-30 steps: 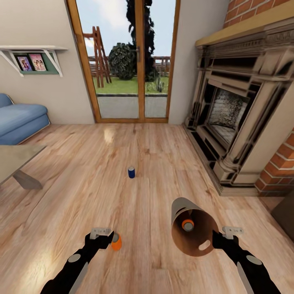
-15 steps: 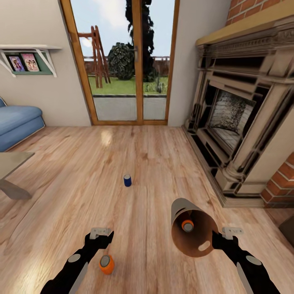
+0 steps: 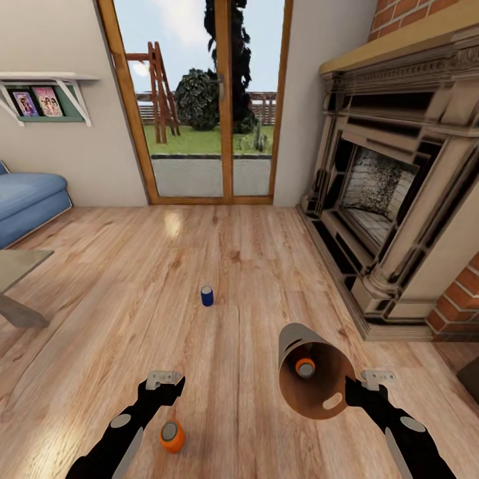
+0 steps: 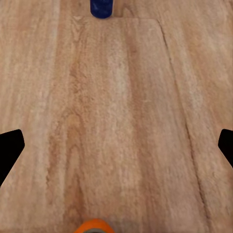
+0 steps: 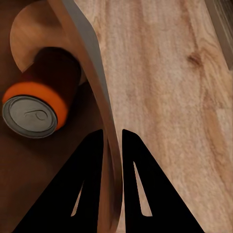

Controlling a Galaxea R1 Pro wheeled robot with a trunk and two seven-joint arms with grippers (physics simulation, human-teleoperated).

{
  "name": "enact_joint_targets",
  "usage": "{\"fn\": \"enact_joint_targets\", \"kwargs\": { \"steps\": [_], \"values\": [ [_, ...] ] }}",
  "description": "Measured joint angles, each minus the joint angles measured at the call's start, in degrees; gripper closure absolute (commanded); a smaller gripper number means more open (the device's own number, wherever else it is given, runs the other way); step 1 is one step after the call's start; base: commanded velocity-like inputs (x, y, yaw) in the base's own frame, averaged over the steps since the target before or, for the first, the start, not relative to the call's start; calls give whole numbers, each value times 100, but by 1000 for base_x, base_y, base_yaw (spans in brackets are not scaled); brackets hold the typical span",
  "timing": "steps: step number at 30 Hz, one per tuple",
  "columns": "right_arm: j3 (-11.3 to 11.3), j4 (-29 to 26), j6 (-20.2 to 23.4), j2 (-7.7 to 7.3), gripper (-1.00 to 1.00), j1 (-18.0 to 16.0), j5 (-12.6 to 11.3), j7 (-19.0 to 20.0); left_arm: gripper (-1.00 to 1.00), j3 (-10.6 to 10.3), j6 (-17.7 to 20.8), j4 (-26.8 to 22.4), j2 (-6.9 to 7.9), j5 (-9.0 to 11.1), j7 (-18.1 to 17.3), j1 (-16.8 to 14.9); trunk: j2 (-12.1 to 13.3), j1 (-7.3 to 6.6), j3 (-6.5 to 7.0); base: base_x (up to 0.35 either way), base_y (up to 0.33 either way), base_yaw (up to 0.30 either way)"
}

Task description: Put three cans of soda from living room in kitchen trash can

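In the head view my right gripper [image 3: 351, 392] is shut on the rim of the tilted light grey tash can [image 3: 293, 342], whose brown mouth faces me. One orange can of soda [image 3: 305, 367] lies inside it. A second orange can [image 3: 172, 436] rests on the wood floor just below my open, empty left gripper [image 3: 166, 387]. The dark blue can [image 3: 207, 295] stands farther ahead. The left wrist view has the blue can [image 4: 101, 7], the orange can's top [image 4: 94, 226] and the wide-apart fingers [image 4: 9, 148]. The right wrist view has the bin wall [image 5: 92, 82] between the fingers and the can [image 5: 41, 104] inside.
This is the living room. A brick-and-stone fireplace [image 3: 392, 193] runs along the right. Wood-framed glass doors [image 3: 206, 106] stand ahead. A blue sofa [image 3: 26, 199] and the grey low table's corner [image 3: 16, 276] sit at the left, below a wall shelf [image 3: 46, 90].
The orange can that was at my left gripper's fingertips has dropped to the floor and settled below the gripper. The head view has shifted slightly; the bin stays held.
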Motion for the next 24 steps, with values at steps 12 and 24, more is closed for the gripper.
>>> {"fn": "enact_joint_targets", "kwargs": {
  "steps": [12, 24],
  "values": [
    [34, -162, 212, 0, 100, -84, 3, -15, -100, 71, 8, 17, 7, 0, 0, 0, 0, 0, 0, 0, 0, 0],
    [98, -896, 2295, -12, 100, -1219, 22, -16, -100, 70, 318, -16, 23, 28, -2, -25, 0, 0, 0, 0, 0, 0]
  ]
}}
